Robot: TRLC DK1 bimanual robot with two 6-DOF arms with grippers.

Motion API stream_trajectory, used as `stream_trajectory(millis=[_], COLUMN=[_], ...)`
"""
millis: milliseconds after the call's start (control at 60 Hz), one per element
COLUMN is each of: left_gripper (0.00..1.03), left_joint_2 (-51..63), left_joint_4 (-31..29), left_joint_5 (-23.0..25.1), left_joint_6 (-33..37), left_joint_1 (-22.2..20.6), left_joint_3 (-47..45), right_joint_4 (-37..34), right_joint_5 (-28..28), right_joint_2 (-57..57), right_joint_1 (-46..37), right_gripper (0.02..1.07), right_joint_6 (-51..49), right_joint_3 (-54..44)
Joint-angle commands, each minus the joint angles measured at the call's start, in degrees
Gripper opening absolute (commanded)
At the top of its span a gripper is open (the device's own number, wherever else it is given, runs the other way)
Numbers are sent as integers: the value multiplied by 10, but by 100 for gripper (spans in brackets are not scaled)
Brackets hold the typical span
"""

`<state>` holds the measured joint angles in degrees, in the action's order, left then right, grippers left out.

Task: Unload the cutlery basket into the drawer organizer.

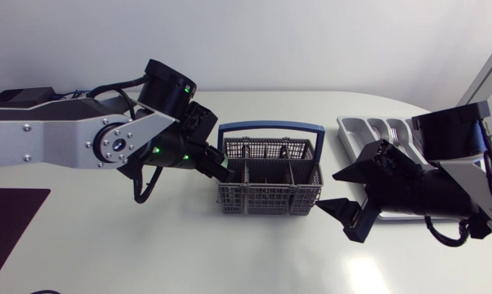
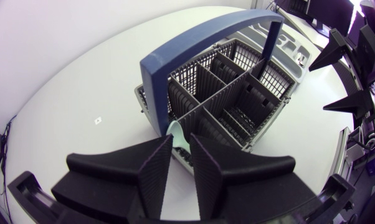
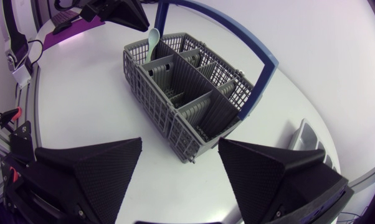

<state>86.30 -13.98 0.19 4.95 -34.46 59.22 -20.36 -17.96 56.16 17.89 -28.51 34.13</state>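
White table (image 1: 107, 245): L gripper (image 2: 181, 142) at spoon (image 3: 151, 38) in basket (image 1: 266, 200), R gripper (image 1: 329, 192) wide open.

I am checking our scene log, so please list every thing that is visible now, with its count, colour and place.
cutlery basket: one, grey with blue handle, mid-table
spoon: one, pale green, upright in the basket's left end compartment
drawer organizer: one, light grey, right of the basket
fork: seemingly one, silver, in the organizer
mat: one, dark purple, table's left edge
table: one, white
left gripper: one, black, at the spoon
right gripper: one, black, open, by the basket's right end
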Motion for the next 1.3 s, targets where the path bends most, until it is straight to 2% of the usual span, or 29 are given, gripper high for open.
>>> stream_trajectory(millis=[0, 217, 350, 467, 767, 983, 1167, 1283], left_gripper=[25, 28, 28, 28, 30, 30, 30, 30], left_joint_2=[4, -10, -16, -16, 15, 27, 29, 35], left_joint_4=[3, -26, -33, -27, 11, 12, 12, 11], left_joint_5=[5, 25, 54, 91, 118, 192, 221, 223], left_joint_6=[4, 6, 20, 33, 59, 97, 117, 117], left_joint_1=[-1, 4, 15, 48, 75, 116, 123, 114], left_joint_3=[-8, 4, 1, -1, -13, -17, -24, -21], right_joint_4=[6, 7, 23, 39, 106, 138, 145, 145], right_joint_5=[2, -4, -2, 1, 2, 3, 4, 3], right_joint_2=[4, -3, -3, -3, 61, 113, 133, 134], right_joint_1=[0, -15, -29, -41, -65, -66, -66, -69], right_gripper=[91, 91, 91, 91, 91, 91, 91, 91], right_joint_6=[15, 22, 32, 39, 43, 40, 36, 34], right_joint_3=[-15, -44, -63, -76, -89, -86, -84, -84])
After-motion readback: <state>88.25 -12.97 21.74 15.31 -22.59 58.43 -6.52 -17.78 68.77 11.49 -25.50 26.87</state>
